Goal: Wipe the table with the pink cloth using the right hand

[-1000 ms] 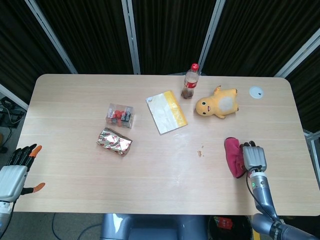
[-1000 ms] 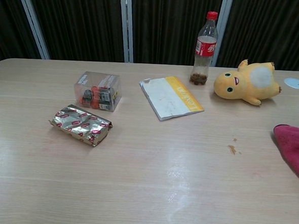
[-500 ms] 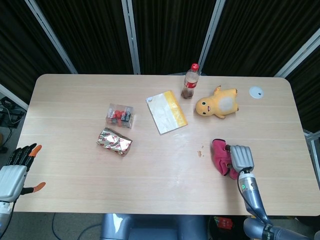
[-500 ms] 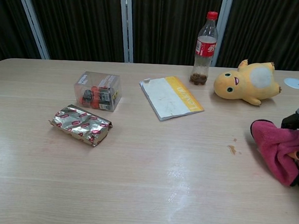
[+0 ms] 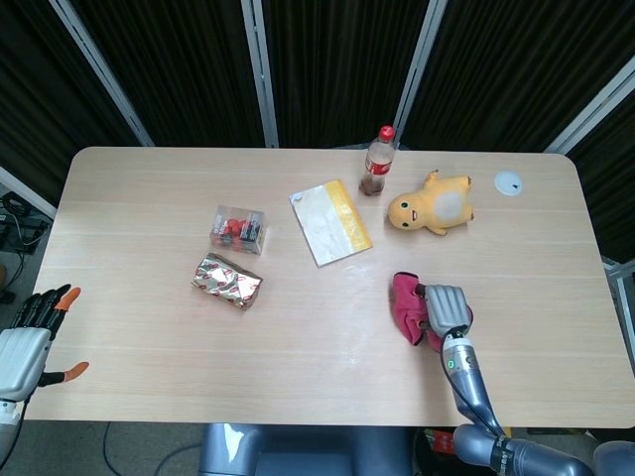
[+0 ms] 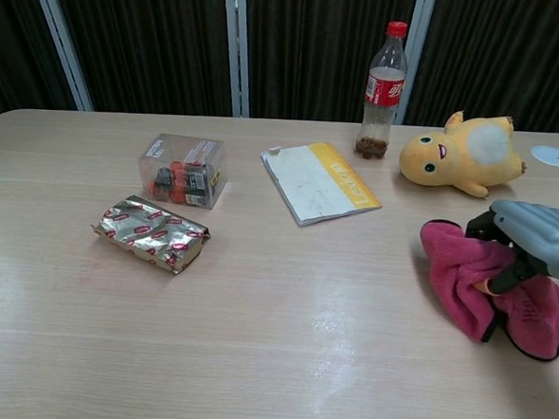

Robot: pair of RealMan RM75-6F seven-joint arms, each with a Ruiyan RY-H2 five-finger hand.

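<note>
Presently the right hand (image 5: 444, 307) is lying palm-down on the pink cloth (image 5: 408, 305), its fingers (image 6: 496, 276) curled over the bunched fabric and pressing it onto the table (image 5: 298, 337). The cloth is sitting on the right half of the table, toward the front edge, below the yellow plush (image 5: 431, 211) and apart from it. The left hand (image 5: 28, 342) is hanging off the table's front-left corner, holding nothing, fingers spread. A bottle (image 5: 376, 162) is standing upright near the far edge, just beside the plush. A flat yellow-edged packet (image 5: 329, 222) is lying near the centre. Further left, a clear box (image 5: 238, 229) is resting behind a foil pack (image 5: 227, 281). A white disc (image 5: 509, 181) is lying near the far-right corner.
</note>
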